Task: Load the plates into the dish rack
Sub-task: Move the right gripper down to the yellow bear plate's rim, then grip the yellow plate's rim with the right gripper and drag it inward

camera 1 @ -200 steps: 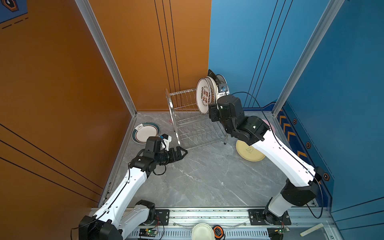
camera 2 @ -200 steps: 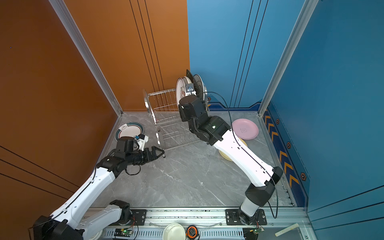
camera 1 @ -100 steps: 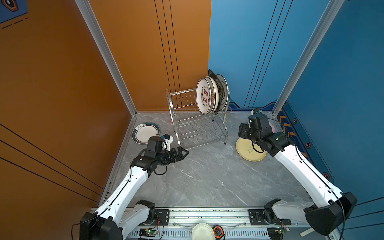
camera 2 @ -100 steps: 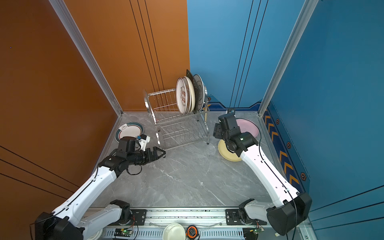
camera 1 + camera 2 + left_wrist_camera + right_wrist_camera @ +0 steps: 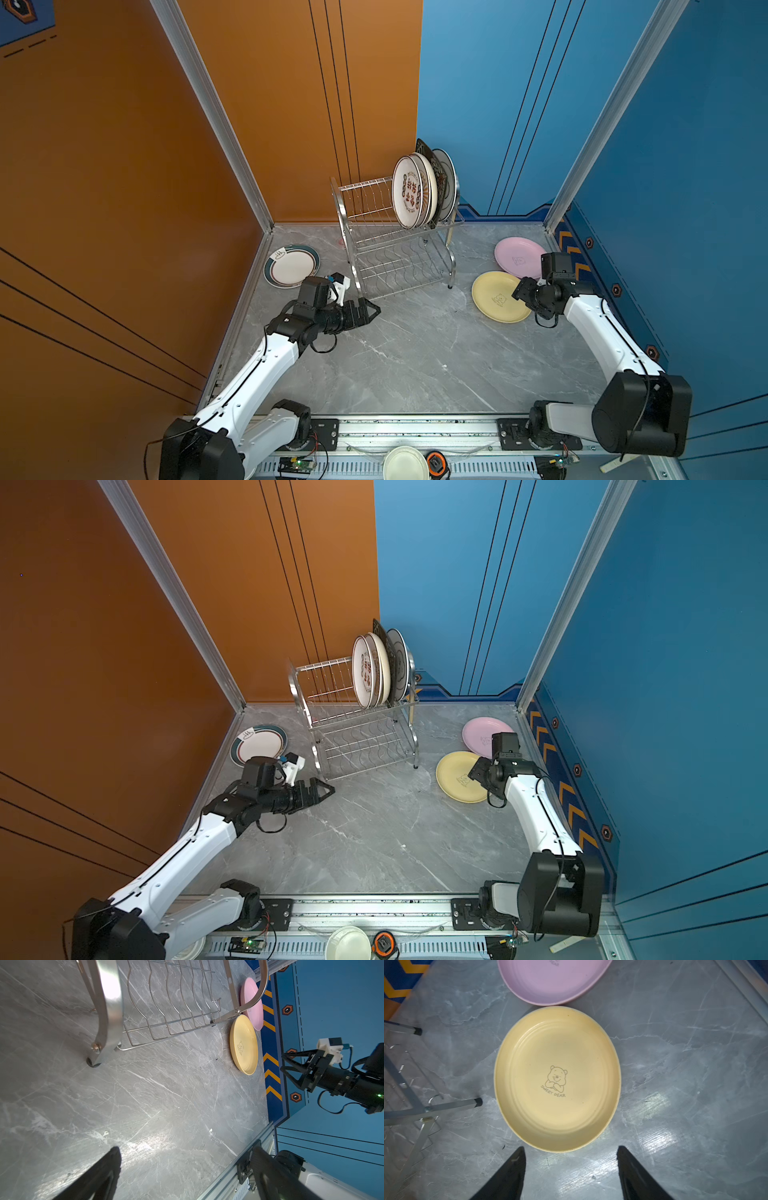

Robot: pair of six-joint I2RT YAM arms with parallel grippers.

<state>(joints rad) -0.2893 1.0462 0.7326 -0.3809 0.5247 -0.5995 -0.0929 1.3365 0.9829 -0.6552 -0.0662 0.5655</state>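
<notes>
The dish rack (image 5: 395,245) stands at the back of the floor, and its steel wires show in the left wrist view (image 5: 166,1001). Several plates stand upright in its upper tier, the red-lettered white plate (image 5: 409,193) in front. A pale yellow plate (image 5: 496,297) (image 5: 557,1078) and a pink plate (image 5: 517,255) (image 5: 552,978) lie flat right of the rack. A teal-rimmed plate (image 5: 291,266) lies to its left. My right gripper (image 5: 519,292) (image 5: 570,1148) hangs open over the yellow plate's near rim, holding nothing. My left gripper (image 5: 374,309) (image 5: 187,1153) is open and empty by the rack's front left foot.
Orange and blue walls close in the marble floor on three sides. A metal rail (image 5: 415,428) runs along the front edge, with a small white round dish (image 5: 405,463) and an orange-and-black object (image 5: 436,463) below it. The rack's feet (image 5: 478,1102) stand near the yellow plate.
My right arm has swung away from the rack's upper tier, down and to the right, and now hangs over the yellow plate. The left arm has stayed put.
</notes>
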